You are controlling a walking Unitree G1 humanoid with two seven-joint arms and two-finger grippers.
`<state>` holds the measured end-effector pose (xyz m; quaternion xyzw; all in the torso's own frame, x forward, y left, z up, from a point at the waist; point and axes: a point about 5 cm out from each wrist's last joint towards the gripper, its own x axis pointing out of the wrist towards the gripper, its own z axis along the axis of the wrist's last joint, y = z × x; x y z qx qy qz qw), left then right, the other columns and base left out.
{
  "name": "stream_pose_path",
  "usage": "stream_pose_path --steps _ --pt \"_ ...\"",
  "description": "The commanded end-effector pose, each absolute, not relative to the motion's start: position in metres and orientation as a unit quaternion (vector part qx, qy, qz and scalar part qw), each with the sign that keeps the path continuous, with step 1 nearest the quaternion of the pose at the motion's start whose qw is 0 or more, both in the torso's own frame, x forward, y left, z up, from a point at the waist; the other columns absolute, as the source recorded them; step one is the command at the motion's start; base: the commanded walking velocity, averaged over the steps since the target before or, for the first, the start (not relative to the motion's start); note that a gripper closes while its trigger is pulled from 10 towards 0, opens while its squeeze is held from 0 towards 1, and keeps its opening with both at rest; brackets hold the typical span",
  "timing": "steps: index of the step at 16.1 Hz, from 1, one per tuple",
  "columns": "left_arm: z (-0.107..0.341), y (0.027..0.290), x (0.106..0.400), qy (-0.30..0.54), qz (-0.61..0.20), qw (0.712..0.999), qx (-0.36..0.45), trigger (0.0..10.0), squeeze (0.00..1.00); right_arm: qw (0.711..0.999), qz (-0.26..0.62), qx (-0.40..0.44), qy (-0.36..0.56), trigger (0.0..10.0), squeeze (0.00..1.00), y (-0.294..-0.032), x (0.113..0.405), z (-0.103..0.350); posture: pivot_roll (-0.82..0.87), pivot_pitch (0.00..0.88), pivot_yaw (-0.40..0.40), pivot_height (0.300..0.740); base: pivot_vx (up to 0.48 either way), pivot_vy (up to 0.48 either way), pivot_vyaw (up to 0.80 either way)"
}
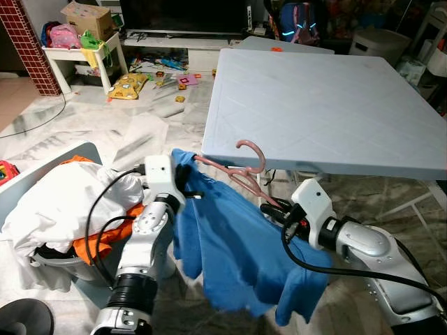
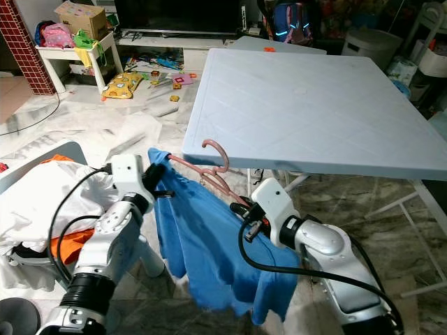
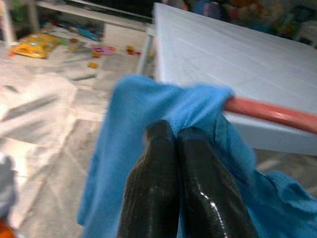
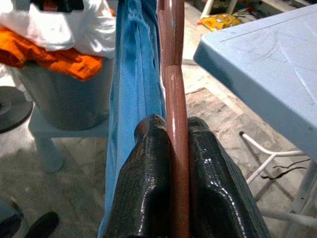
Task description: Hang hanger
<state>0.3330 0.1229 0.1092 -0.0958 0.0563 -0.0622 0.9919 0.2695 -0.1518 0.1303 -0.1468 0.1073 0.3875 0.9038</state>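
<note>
A pink hanger (image 1: 241,169) carrying a blue shirt (image 1: 230,244) is held in the air between the two arms, just in front of the near edge of the pale blue table (image 1: 328,105); its hook is turned upward and seen against the table's edge, though whether it touches the edge cannot be told. The right gripper (image 4: 173,163) is clamped on one arm of the hanger, the bar being pinched between its two black fingers; the left gripper (image 3: 178,163) is closed on a fold of the blue shirt at the hanger's other end, where the pink bar emerges from the cloth. The shirt is threaded only on the hanger's left end and hangs down below both grippers; so the dressing of the hanger is judged not yet done, and the hanging itself is not yet done either, since no rail or hook is seen. A grey laundry basket (image 1: 77,269) with white and orange clothes stands beside the left arm; toys are scattered on the floor beyond.
</note>
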Motion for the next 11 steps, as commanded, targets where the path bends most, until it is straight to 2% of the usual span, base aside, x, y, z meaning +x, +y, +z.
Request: stream_pose_path --steps 1,5,8,9,11 --pt "0.119 0.146 0.338 0.031 -0.008 0.996 -0.087 0.0 0.00 0.909 0.368 -0.158 0.117 10.0 0.00 -0.174 0.271 0.133 -0.17 0.000 -0.029 0.740 0.000 0.000 0.00" --pt "0.127 0.159 0.341 0.010 0.024 0.996 -0.083 0.0 0.00 0.869 0.428 -0.198 0.150 10.0 0.00 -0.194 0.256 0.129 -0.17 0.000 -0.028 0.740 0.000 0.000 0.00" --pt "0.133 0.156 0.342 -0.001 0.011 0.997 -0.080 0.0 0.00 0.841 0.424 -0.287 0.173 10.0 0.00 -0.214 0.257 0.124 -0.18 0.000 -0.029 0.740 0.000 0.000 0.00" --pt "0.132 0.151 0.342 0.001 -0.001 0.996 -0.084 0.0 0.00 0.837 0.419 -0.313 0.162 10.0 0.00 -0.214 0.260 0.126 -0.18 0.000 -0.029 0.740 0.000 0.000 0.00" --pt "0.126 0.138 0.340 0.017 -0.030 0.996 -0.087 0.0 0.00 0.862 0.386 -0.307 0.116 10.0 0.00 -0.198 0.273 0.138 -0.18 0.000 -0.029 0.740 0.000 0.000 0.00"
